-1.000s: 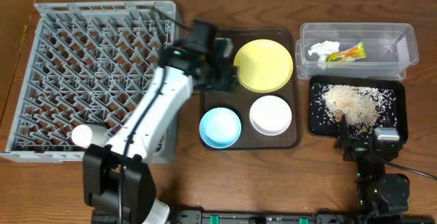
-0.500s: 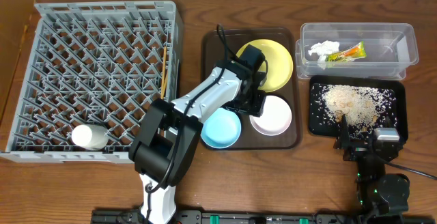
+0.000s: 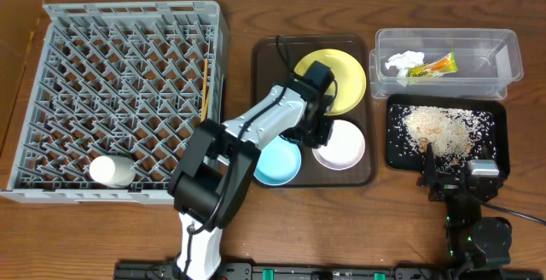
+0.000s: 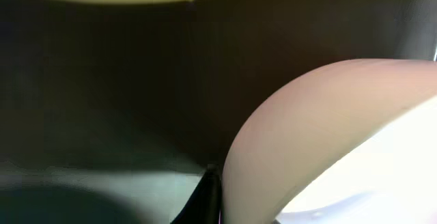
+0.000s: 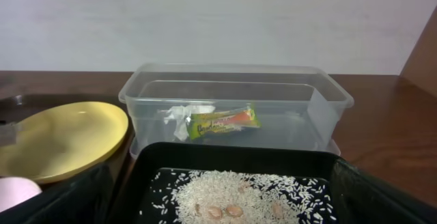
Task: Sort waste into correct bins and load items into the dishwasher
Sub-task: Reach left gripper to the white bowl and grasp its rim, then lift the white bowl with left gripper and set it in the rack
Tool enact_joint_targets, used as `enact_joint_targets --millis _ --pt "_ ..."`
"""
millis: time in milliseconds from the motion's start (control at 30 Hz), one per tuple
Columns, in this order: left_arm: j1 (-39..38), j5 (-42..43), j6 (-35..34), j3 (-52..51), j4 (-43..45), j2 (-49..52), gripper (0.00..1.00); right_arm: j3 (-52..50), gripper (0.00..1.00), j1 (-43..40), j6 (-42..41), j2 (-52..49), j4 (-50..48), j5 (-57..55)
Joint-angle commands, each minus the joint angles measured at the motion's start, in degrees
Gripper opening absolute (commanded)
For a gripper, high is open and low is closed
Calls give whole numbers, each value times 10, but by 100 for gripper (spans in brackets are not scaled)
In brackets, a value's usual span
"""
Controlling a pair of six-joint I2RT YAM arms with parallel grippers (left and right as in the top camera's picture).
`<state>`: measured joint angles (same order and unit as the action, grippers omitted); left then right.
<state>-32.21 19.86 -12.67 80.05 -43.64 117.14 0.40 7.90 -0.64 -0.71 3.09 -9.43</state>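
Note:
My left gripper (image 3: 322, 131) is low over the brown tray, shut on the left rim of the small white bowl (image 3: 343, 147). In the left wrist view a dark finger (image 4: 208, 200) presses the bowl's outer wall (image 4: 328, 135). Close by are the yellow plate (image 3: 337, 77) and the light-blue bowl (image 3: 275, 162). The chopsticks (image 3: 205, 88) lie in the grey dishwasher rack (image 3: 119, 84). The tissue (image 3: 403, 61) and snack wrapper (image 3: 432, 65) are inside the clear tub (image 3: 503, 58). Rice scraps (image 3: 439, 129) fill the black tray (image 3: 394, 156). My right gripper (image 3: 454, 171) hangs open at that tray's near edge, holding nothing.
The three dishes sit on a dark-brown serving tray (image 3: 266, 58). A white cup (image 3: 111, 171) lies in the rack's front left corner. The right wrist view faces the rice (image 5: 252, 193), the tub (image 5: 328, 101) and the plate (image 5: 61, 138).
My left arm swung from the rack's right edge over to the serving tray, and its gripper closed on the white bowl's rim. The right arm stayed still.

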Motion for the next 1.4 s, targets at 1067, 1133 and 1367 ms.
enact_joint_targets --millis 1067,1133,1367 --pt "295 -798 82 10 115 -97 8 -1 99 -14 -6 2 2 0" --pt "288 -808 82 10 115 -96 8 -1 99 -14 -6 2 2 0" --pt "271 -823 81 8 111 -96 8 -1 99 -14 -6 2 2 0"
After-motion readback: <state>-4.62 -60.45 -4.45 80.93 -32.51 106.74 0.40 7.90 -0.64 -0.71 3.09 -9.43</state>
